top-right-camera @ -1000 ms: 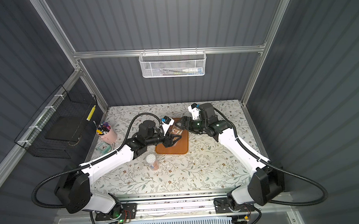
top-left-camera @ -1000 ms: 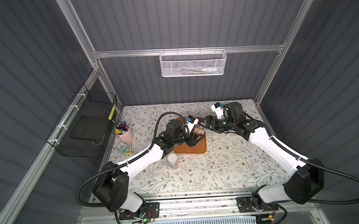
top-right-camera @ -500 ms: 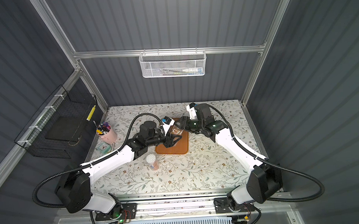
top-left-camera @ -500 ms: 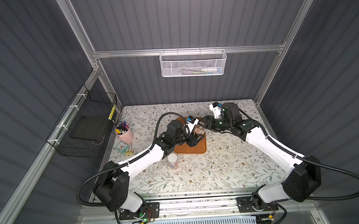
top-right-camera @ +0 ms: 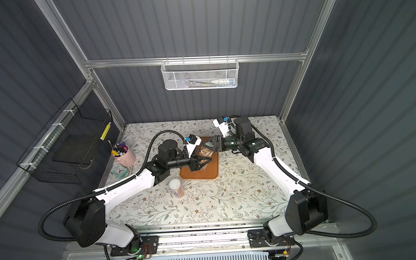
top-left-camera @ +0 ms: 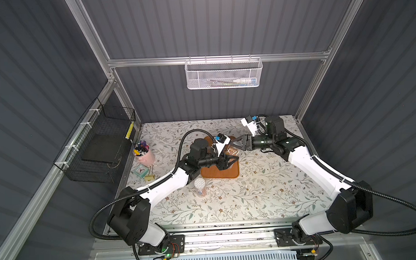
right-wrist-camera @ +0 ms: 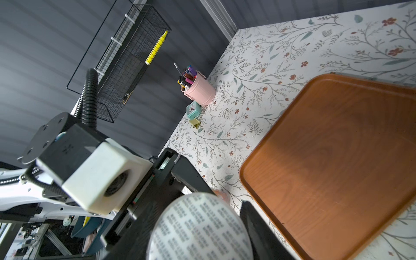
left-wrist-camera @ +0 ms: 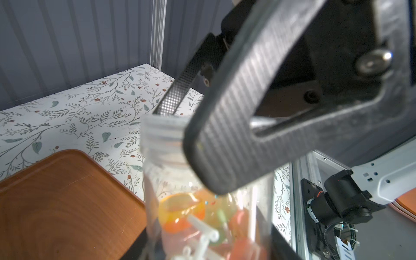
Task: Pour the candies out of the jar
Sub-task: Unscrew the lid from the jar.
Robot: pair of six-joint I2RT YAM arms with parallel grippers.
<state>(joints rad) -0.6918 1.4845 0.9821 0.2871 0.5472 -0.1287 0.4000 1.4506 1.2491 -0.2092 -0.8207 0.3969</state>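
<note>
Pinching clear jar (left-wrist-camera: 164, 175) with left tool (top-left-camera: 233, 158), above brown tray (top-left-camera: 219, 174) on desk (top-left-camera: 264, 193); holding candies (left-wrist-camera: 180, 211) inside, capped. Squeezing white printed lid (right-wrist-camera: 200, 227) with right tool (top-left-camera: 233, 146), fingers closed on it.

Jar (top-left-camera: 231, 150) seemingly above tray (top-left-camera: 218, 174); second jar (top-left-camera: 199, 186) before tray; cup (top-left-camera: 147, 156) left.

You can read 0 words or numbers outright. Above the brown wooden tray (right-wrist-camera: 337, 168), the round white lid (right-wrist-camera: 200, 227) of the clear plastic jar (left-wrist-camera: 157, 180) carries rows of small dark print, too blurred to make out. Left of the tray, the yellow strip (right-wrist-camera: 156, 48) in the black wire basket (right-wrist-camera: 126, 67) shows dark ticks without legible figures, and the small teal clock (right-wrist-camera: 193, 111) has an illegible dial. Behind the tray, the tube (top-left-camera: 244, 81) in the white mesh basket (top-left-camera: 200, 76) bears an unreadable blue label.
</note>
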